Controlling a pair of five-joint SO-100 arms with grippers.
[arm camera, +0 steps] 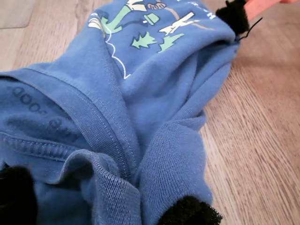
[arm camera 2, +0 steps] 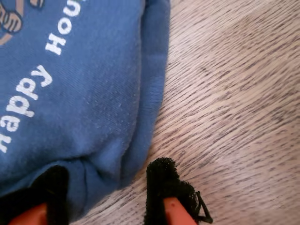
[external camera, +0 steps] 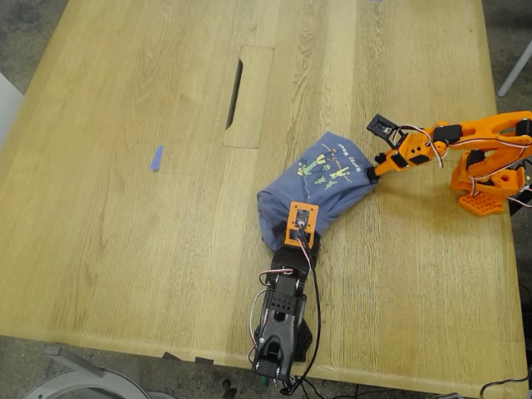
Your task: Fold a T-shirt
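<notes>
The T-shirt lay bunched in a loose heap right of centre in the exterior view, on the table, its print facing up. My first pincer came in from the lower centre of that frame and sat at the heap's lower edge; in the first wrist view its two black pads had gathered cloth between them, hem and a thick roll together, so it held the T-shirt. My second pincer reached in from the exterior view's right to the heap's right edge. In the second wrist view a rounded fold of cloth lay between its pads, but whether they had closed on it I could not tell.

The risks, as I judged them: the first pincer had several layers at once, so any pull would likely drag the whole heap rather than open an edge. The second pincer sat on the very rim of the fold, and the cloth could slip free there. Pulling apart with uneven grips might twist the garment further.

No container was in view. A tiny blue scrap lay well apart at middle left.
</notes>
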